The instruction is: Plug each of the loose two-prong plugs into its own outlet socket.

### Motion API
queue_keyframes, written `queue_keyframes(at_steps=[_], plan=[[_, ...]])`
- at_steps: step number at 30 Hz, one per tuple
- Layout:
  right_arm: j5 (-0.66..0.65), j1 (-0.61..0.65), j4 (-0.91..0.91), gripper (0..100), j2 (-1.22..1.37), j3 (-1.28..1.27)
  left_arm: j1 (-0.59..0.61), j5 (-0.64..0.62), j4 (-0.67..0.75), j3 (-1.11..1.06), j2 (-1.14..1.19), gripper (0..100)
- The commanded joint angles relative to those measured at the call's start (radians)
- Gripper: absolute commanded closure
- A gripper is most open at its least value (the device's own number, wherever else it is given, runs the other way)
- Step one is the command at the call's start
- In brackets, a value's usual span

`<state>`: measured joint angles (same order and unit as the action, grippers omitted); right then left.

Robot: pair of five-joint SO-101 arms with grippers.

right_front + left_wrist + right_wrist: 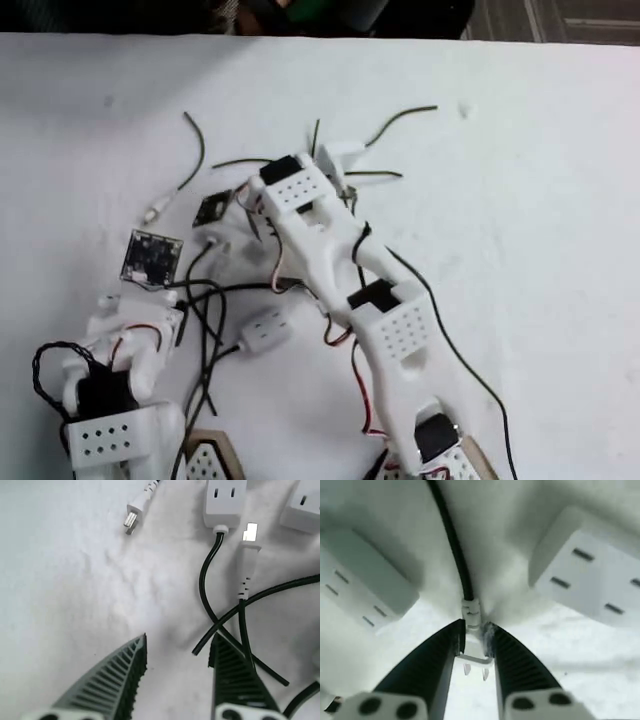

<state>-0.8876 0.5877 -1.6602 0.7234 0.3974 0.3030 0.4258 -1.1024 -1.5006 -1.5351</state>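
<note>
Right gripper (pixel 474 639) is clamping the held plug (pixel 471 615), prongs pointing away from one outlet block (pixel 365 592) and a second block (pixel 592 580). Its black cord (pixel 451 540) is running through the gap between them. Left gripper (pixel 179 645) is hanging, jaws apart, over bare table (pixel 60 580). One loose plug (pixel 248 542) is lying just beside a socket (pixel 225 500). Another plug (pixel 131 521) is sitting with open room around it.

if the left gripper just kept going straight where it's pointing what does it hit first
Probably the crossed black cables right ahead of one finger of the left gripper. Between its open fingers lies bare table, then a white outlet block farther on; depth is unclear.
</note>
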Motion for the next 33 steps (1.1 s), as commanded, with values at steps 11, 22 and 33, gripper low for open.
queue_keyframes(at_steps=[11,22,33], plan=[[0.163,-0.254,-0.051,98.1,-0.329,-0.069,0.004,0.009,-0.002,0.005,-0.013,79],[0.173,-0.064,0.036,75.9,-0.441,-0.354,0.002,0.009,-0.002,0.005,-0.013,79],[0.092,-0.054,0.174,75.9,-0.294,-0.348,0.002,0.044,-0.003,0.003,-0.013,79]])
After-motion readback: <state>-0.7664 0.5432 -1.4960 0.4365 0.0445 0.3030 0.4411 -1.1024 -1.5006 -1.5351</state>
